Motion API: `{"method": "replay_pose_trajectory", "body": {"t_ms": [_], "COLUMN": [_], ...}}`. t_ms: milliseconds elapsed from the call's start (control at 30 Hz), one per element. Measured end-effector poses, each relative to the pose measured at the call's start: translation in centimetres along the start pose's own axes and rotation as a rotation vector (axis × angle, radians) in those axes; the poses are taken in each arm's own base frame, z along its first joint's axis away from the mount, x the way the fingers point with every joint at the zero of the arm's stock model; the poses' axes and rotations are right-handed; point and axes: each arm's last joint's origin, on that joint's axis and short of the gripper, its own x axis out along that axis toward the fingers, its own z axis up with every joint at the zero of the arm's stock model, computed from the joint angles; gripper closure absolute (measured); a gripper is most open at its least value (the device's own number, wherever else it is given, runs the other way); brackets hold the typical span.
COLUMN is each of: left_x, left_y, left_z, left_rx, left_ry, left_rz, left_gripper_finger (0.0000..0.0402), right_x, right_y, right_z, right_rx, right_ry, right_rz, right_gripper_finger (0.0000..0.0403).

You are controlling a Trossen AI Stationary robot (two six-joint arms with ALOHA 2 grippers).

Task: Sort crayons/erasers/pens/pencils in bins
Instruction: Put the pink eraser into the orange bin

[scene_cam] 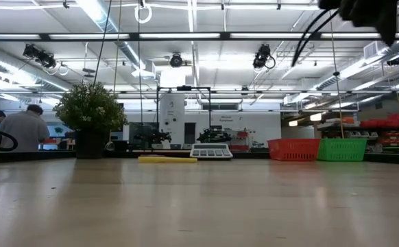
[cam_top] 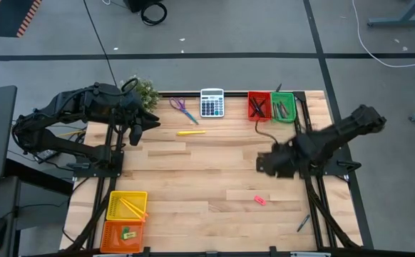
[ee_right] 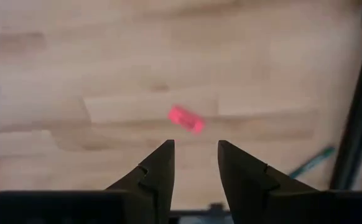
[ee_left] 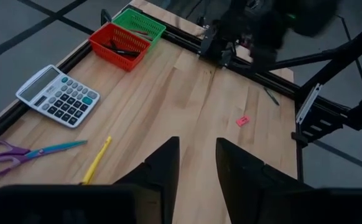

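A pink eraser [cam_top: 259,200] lies flat on the table's near right part; it also shows in the right wrist view as the eraser [ee_right: 186,119]. My right gripper [ee_right: 196,149] hovers open above it, a little toward the far side [cam_top: 264,163]. A yellow pen [cam_top: 191,132] lies on the far middle of the table. My left gripper [ee_left: 197,149] is only slightly open and raised near the far left [cam_top: 145,123], short of the pen [ee_left: 97,162]. The red bin [cam_top: 259,106] holds dark pens, the green bin [cam_top: 282,107] crayons, the yellow bin [cam_top: 127,205] pencils, the orange bin [cam_top: 123,232] erasers.
Purple-handled scissors [cam_top: 182,108], a grey calculator [cam_top: 212,102] and a potted plant [cam_top: 145,91] stand along the far edge. A dark pen [cam_top: 304,223] lies by the right frame rail near the near right corner. People stand in the room behind [scene_cam: 25,130].
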Motion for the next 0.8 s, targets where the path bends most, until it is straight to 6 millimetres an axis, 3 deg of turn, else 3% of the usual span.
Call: {"method": "replay_pose_trajectory", "body": {"t_ms": [233,367,500,800], "left_x": [0.0,0.0,0.0,0.0], "left_y": [0.0,0.0,-0.1,-0.2], "left_z": [0.0,0.0,0.0,-0.1], "left_rx": [0.009,0.031,0.052,0.030], "left_ry": [0.000,0.003,0.014,0.016], "left_rz": [0.000,-0.009,-0.043,-0.046], "left_gripper_finger": [0.0283,0.0286,0.0289,0.0283], "right_x": [4.3,6.7,9.0,12.8], "right_y": [0.1,1.8,3.8,3.9], "right_z": [-5.0,-6.3,-6.9,-6.2], "right_rx": [0.023,-0.092,-0.303,-0.809], "right_ry": [0.072,0.061,0.038,0.032], "right_rz": [-0.168,-0.089,0.018,-0.214], "right_gripper_finger": [0.0273,0.0274,0.0274,0.0274]}}
